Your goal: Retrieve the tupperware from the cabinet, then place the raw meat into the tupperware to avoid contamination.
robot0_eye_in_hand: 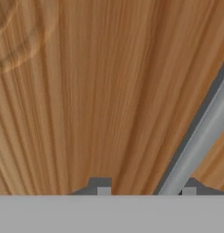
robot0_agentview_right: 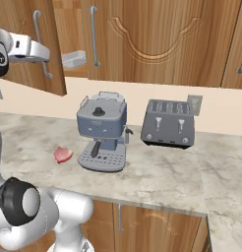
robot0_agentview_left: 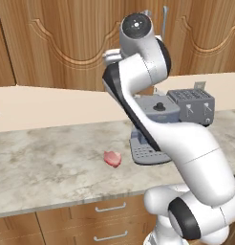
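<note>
The raw meat [robot0_agentview_left: 112,159] is a small pinkish-red lump lying on the marble counter, left of the coffee machine [robot0_agentview_right: 62,154]. The upper cabinet's door [robot0_agentview_right: 54,49] stands ajar. In the gap behind it the pale tupperware [robot0_agentview_right: 74,59] rests on the wooden shelf. My gripper [robot0_agentview_right: 44,53] is raised at the door's long grey bar handle [robot0_agentview_right: 39,44]. In the hand view the gripper [robot0_eye_in_hand: 145,187] is open close to the wood panel [robot0_eye_in_hand: 86,100]. The handle [robot0_eye_in_hand: 200,136] runs diagonally down between the fingertips [robot0_eye_in_hand: 189,187], nearer the right one.
A grey coffee machine [robot0_agentview_right: 102,130] stands on the counter [robot0_agentview_right: 162,177] with a grey toaster [robot0_agentview_right: 169,123] to its right. Neighbouring cabinet doors are shut, one with a vertical handle [robot0_agentview_right: 94,37]. Drawers [robot0_agentview_left: 110,208] sit below the counter edge.
</note>
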Available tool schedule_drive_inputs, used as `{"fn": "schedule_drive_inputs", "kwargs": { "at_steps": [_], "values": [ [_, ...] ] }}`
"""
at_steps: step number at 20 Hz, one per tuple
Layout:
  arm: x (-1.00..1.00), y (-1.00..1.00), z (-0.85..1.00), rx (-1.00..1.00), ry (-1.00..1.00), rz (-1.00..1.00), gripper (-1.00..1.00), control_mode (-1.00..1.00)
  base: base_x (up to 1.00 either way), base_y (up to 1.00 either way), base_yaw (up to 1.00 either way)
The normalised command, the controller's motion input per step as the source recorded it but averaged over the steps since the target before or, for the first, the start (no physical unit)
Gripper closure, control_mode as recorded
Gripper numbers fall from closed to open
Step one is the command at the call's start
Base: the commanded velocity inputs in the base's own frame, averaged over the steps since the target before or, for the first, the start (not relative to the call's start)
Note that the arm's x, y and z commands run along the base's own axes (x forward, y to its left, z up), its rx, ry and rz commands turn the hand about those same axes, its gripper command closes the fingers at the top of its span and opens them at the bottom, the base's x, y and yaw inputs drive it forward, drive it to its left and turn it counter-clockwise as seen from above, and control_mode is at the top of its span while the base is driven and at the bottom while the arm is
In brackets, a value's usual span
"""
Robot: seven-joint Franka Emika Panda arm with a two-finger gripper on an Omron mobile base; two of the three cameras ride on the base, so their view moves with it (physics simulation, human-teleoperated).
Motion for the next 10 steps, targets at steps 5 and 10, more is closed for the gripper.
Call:
{"fn": "schedule_drive_inputs", "kwargs": {
  "at_steps": [5,10],
  "values": [
    [-0.1,0.9,-0.07,-0.09,0.06,-0.06,1.0,-1.0,0.0,0.0,0.0],
    [-0.34,0.7,-0.05,0.0,-0.01,-0.16,1.0,-1.0,0.0,0.0,0.0]
  ]
}}
